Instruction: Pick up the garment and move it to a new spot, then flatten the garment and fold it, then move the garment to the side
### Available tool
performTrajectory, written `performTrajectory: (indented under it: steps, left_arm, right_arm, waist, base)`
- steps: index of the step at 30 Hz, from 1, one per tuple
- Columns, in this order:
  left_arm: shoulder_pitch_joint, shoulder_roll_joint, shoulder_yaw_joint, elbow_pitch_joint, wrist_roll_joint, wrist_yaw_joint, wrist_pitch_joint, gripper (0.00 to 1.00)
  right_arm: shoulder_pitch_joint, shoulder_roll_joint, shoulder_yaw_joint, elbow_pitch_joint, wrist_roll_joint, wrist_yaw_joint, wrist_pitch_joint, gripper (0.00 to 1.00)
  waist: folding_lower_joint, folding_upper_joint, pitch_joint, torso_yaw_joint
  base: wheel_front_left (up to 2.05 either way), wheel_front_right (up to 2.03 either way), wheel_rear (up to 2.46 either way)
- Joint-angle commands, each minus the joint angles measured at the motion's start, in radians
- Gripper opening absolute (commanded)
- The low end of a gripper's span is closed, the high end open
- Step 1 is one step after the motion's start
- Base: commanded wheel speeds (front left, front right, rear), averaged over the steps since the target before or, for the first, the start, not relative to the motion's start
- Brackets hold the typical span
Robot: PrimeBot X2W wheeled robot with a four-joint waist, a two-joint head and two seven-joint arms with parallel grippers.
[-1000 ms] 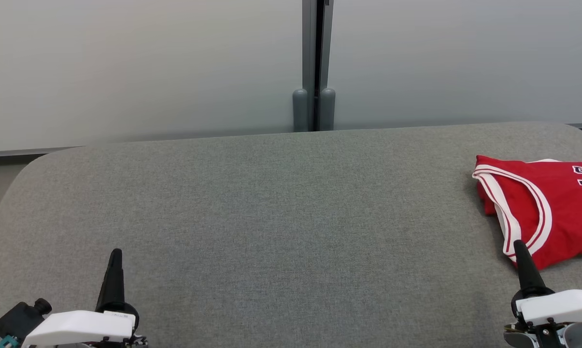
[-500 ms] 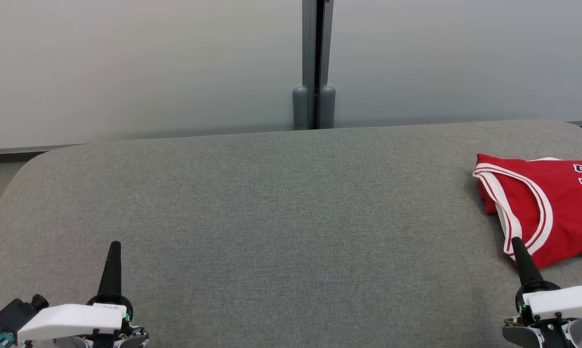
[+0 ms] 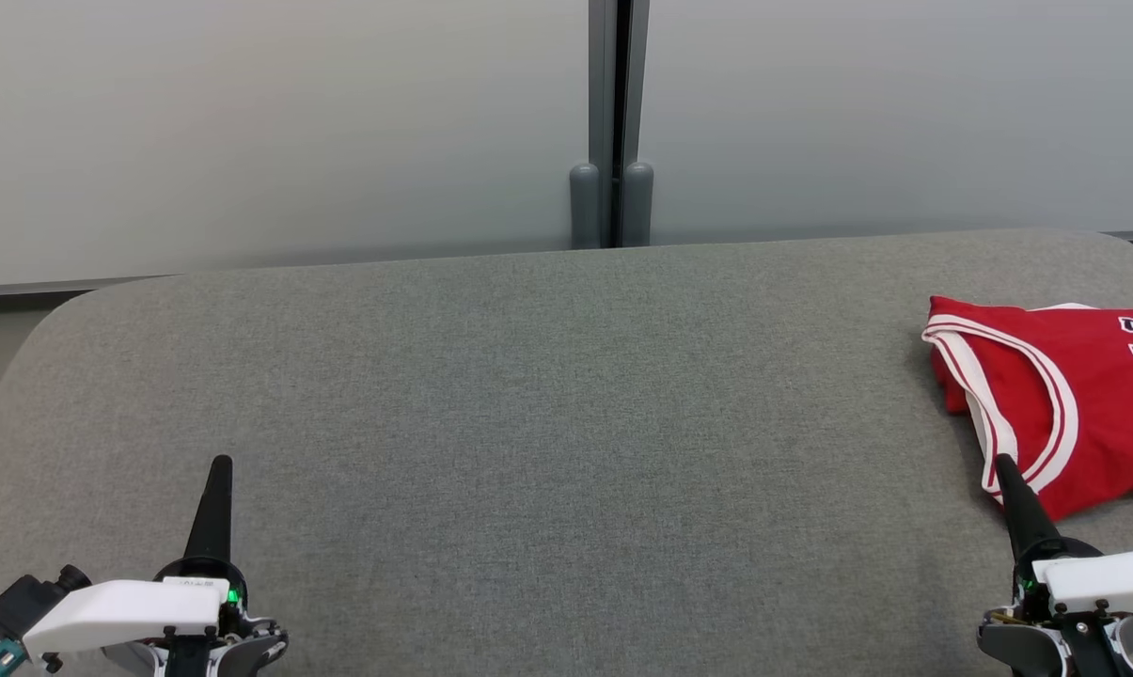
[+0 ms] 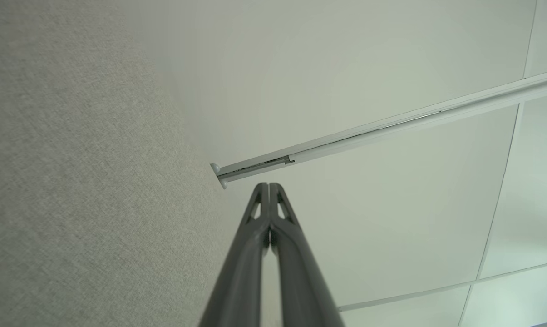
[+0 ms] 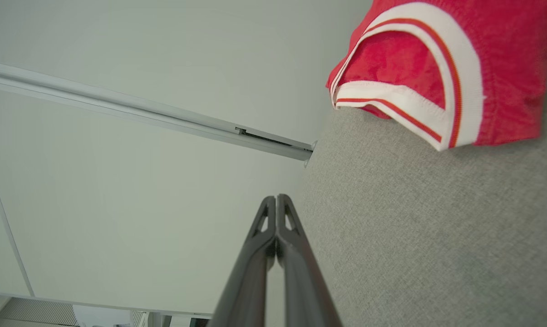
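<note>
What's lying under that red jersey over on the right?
The red jersey rests on the grey fabric tabletop, which shows beside it. Whether anything else lies beneath cannot be seen: the cloth covers that patch.

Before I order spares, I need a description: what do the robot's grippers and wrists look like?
Both match: left gripper and right gripper have two long, tapering dark grey fingers with triangular cut-outs near the tips, a black collar, a green light, and a white housing. A black knobbed part with a teal end sits beside the left one.
</note>
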Motion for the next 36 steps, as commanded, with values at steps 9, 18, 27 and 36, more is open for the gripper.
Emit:
performTrajectory:
  steps: [9,18,27,36]
  left_arm:
    - [-0.036,0.007,0.01,-0.002,-0.081,-0.008,0.023,0.0]
    - [-0.046,0.007,0.014,0.0,-0.146,-0.01,0.041,0.0]
    - [-0.055,0.008,0.017,0.003,-0.207,-0.012,0.057,0.0]
    - [-0.062,0.008,0.021,0.005,-0.264,-0.012,0.072,0.0]
  right_arm:
    - [-0.022,0.002,-0.014,-0.001,0.083,0.0,0.024,0.0]
    - [-0.026,0.007,-0.022,0.0,0.147,0.0,0.042,0.0]
    - [-0.031,0.012,-0.028,0.002,0.207,0.0,0.058,0.0]
    - [-0.034,0.016,-0.035,0.003,0.264,0.0,0.074,0.0]
  waist:
    - [0.0,-0.0001,0.004,0.0]
    - [0.0,-0.0001,0.008,0.0]
    - [0.0,-0.0001,0.013,0.0]
    - [0.0,-0.0001,0.017,0.0]
  base:
    - [0.0,0.0,0.0]
    - [0.0,0.0,0.0]
    - [0.0,0.0,0.0]
    - [0.0,0.0,0.0]
